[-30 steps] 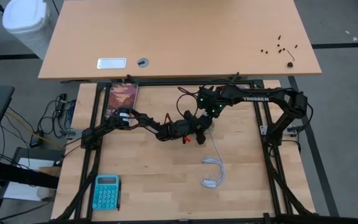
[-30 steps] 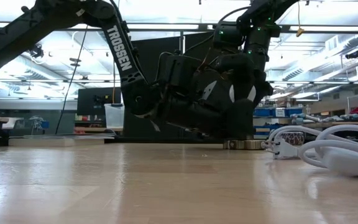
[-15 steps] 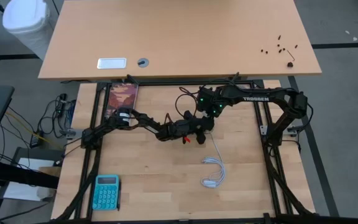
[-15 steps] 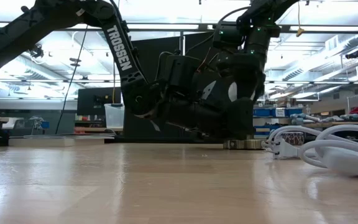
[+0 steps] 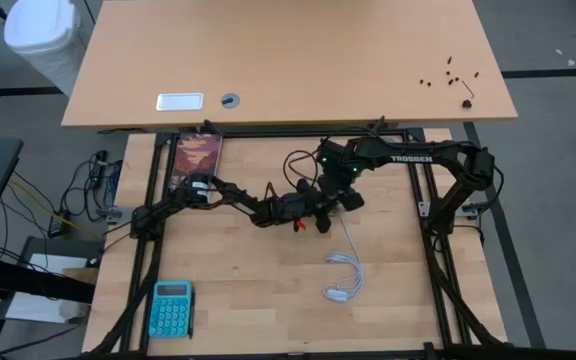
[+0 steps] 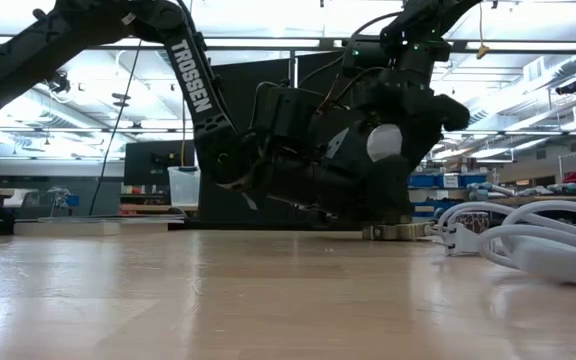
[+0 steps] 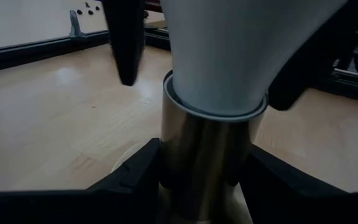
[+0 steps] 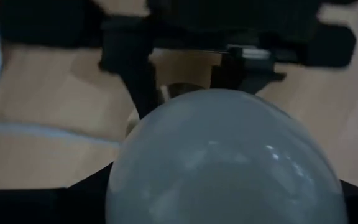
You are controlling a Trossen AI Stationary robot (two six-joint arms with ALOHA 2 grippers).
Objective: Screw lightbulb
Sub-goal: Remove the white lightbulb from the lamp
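The white lightbulb (image 7: 219, 56) stands upright with its base in the brass-grey socket (image 7: 204, 155), which sits on the table's middle; the bulb also shows in the low view (image 6: 383, 142). My left gripper (image 5: 313, 207) comes low from the table's left and is shut on the socket. My right gripper (image 5: 343, 192) hangs over the bulb from above and is shut on its dome (image 8: 222, 162). In the high view both grippers hide the bulb and the socket. My left gripper pinches the socket's lower barrel (image 7: 166, 168) between its two fingers (image 7: 132, 171), coming nearly level from the table's left. The socket stands upright on the table. My right gripper holds the lightbulb's dome (image 8: 123, 180) between its two fingers (image 7: 126, 43), pointing down from above. The bulb stands upright in the socket.
The socket's white cable (image 5: 343, 275) lies in loops toward the near right of the socket, and shows at the right of the low view (image 6: 528, 235). A teal calculator (image 5: 171, 307) lies near left, a book (image 5: 198, 157) far left.
My right gripper has turned about the upright bulb while staying over it; in the low view more of the white dome shows between its fingers. My left gripper and the socket have kept still.
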